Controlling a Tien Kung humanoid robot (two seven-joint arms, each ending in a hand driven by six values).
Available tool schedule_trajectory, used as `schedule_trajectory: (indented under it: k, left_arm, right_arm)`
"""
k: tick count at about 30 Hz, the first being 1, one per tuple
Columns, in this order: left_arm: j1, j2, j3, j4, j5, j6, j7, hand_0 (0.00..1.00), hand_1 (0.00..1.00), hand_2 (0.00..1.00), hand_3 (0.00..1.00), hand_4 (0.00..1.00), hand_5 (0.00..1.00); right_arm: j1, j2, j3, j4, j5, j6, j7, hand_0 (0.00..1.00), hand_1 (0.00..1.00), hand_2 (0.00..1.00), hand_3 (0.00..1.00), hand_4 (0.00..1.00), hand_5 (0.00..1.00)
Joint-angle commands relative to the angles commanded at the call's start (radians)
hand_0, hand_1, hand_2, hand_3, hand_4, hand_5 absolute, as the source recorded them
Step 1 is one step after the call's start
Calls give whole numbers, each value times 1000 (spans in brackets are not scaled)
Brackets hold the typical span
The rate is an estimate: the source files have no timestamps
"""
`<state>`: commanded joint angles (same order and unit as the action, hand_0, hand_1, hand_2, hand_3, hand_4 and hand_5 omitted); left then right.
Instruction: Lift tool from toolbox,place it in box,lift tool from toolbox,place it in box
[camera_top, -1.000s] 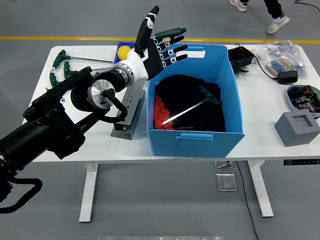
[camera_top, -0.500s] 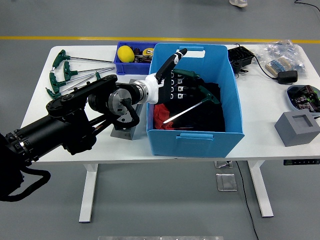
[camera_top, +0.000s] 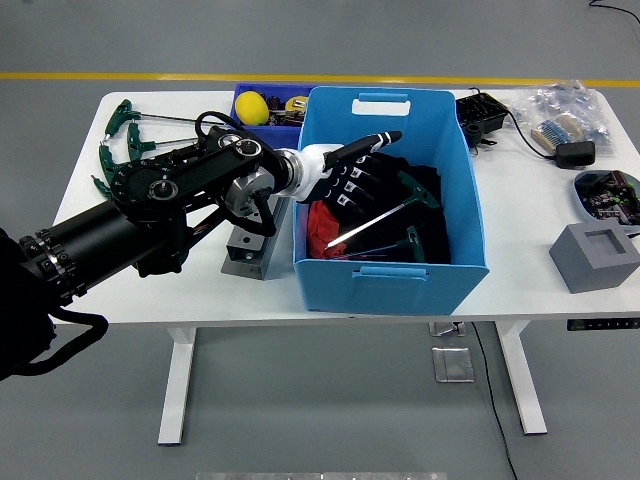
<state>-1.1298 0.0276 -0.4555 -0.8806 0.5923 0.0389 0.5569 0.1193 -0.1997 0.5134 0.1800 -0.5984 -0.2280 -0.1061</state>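
I see my black left arm reach over the rim of the big blue plastic box (camera_top: 470, 215), and its left hand (camera_top: 350, 170) is inside with fingers spread flat, holding nothing. Two green-handled T-shaped metal tools (camera_top: 385, 212) lie on the black and red cloth (camera_top: 375, 215) at the bottom of the box, one just under my hand. More green-handled tools (camera_top: 125, 145) rest on the white table (camera_top: 520, 200) at the far left. A small dark blue tray (camera_top: 245, 115) with a yellow ball (camera_top: 251, 106) sits behind the arm. A grey metal block (camera_top: 250, 250) stands beside the box, partly hidden by my arm. A grey cube (camera_top: 595, 255) sits at the right.
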Motion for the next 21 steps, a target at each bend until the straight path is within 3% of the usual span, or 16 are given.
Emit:
schedule_trajectory:
  k: [5,6,7,11,12,16,21]
  left_arm:
    - [37,20,-62,-84,191,77,-14,446,674,802,991,966,998]
    - [52,27,-89,-110,236,87,-22,474,674,778,923,923,998]
    - [63,31,-111,-127,275,83,-23,474,674,778,923,923,998]
    - [105,69,-226,-221,451,-26,-1,474,674,778,923,923,998]
    - [113,78,-247,-243,490,-46,-1,495,674,761,865,927,998]
    - [163,119,-326,-334,649,-82,-33,495,674,761,865,927,998]
    - [299,181,-466,-456,863,-119,-46,528,669,756,848,943,998]
  right_arm:
    - [0,1,0,0,9,-1,3,652,607,705,555,798,609]
    - [0,2,2,0,11,-1,3,651,606,705,555,798,609]
    - [0,3,4,0,11,-2,3,651,606,705,555,798,609]
    - [-3,6,23,0,3,-3,3,651,606,705,555,798,609]
    - [-4,7,27,0,2,-3,3,651,606,704,556,798,609]
    - [-10,10,43,0,-8,-3,0,651,606,704,556,798,609]
    - [-17,15,51,0,-5,-4,2,651,606,705,555,798,609]
